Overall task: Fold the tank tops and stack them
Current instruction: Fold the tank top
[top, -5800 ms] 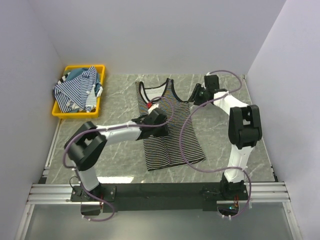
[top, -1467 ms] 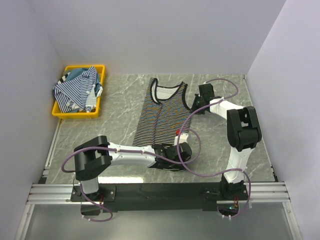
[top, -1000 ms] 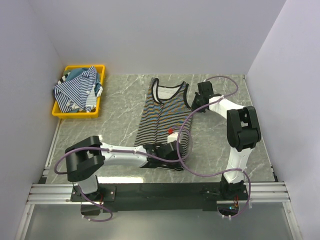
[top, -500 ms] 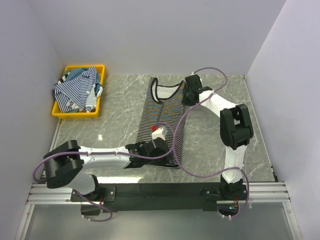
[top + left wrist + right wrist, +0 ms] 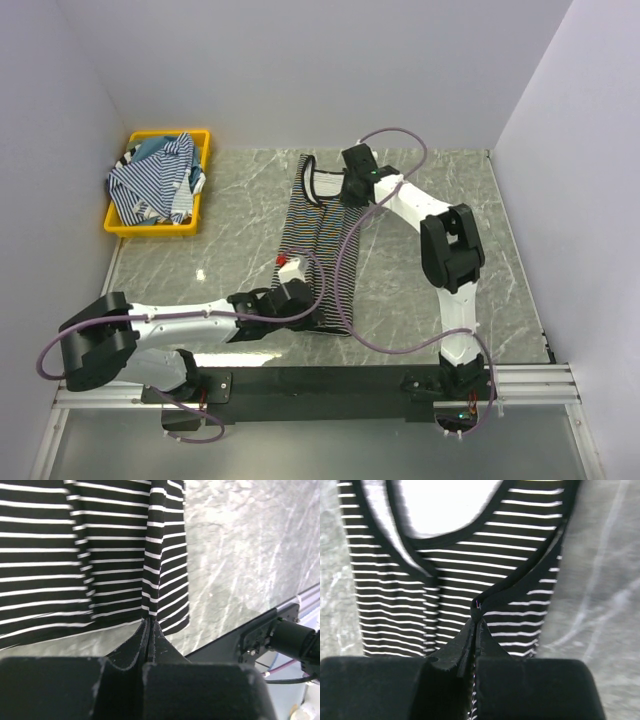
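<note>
A black mounting rail runs along the near edge of a grey marble table, with both arm bases bolted to it. The left arm lies low and stretched out across the near part of the table. The left gripper sits at the near hem of a black striped tank top. In the left wrist view its fingers are pressed fully together, pinching a fold of the hem, with striped cloth spreading away beyond the tips.

The tank top lies lengthways at the middle of the table, neck at the far end, its right side doubled in over the middle. A purple cable from the right arm trails over the top's right edge.

The right arm reaches over to the far end of the top. The right gripper is closed tight, nipping the black-trimmed armhole edge just beside the scooped neck.

At the far left, well apart from the arms, a yellow bin holds a heap of blue-and-white striped tops. Pale walls enclose the table on three sides.
</note>
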Controlling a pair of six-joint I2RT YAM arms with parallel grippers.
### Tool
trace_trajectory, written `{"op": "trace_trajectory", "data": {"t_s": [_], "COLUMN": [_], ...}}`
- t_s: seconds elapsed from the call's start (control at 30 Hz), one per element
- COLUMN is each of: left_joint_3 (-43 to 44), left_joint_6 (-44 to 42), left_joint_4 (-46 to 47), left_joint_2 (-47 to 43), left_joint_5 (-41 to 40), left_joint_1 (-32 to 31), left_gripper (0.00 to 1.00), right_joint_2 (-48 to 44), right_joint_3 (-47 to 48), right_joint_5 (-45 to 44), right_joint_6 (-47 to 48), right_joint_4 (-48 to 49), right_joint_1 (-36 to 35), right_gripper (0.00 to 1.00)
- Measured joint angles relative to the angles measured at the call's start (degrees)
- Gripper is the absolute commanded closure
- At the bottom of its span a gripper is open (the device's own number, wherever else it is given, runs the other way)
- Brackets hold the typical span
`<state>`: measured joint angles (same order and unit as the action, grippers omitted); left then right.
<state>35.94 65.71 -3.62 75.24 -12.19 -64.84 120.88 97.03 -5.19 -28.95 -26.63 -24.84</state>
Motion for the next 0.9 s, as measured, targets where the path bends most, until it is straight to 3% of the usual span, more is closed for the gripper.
{"op": "trace_trajectory", "data": {"t_s": [0.9], "left_joint_3": [-4.87], "left_joint_6": [3.02], "left_joint_4": [-3.93], "left_joint_2": [-5.60], "left_joint_5": [-2.67], "left_joint_1": [0.92], "left_gripper": [0.99], "right_joint_2": [7.19], "right_joint_3": [9.90], "right_joint_5": [-0.92], "right_joint_6": [-1.90], "right_joint_4": [-3.93], "right_joint_1": [-4.46], "right_gripper": [1.00]}}
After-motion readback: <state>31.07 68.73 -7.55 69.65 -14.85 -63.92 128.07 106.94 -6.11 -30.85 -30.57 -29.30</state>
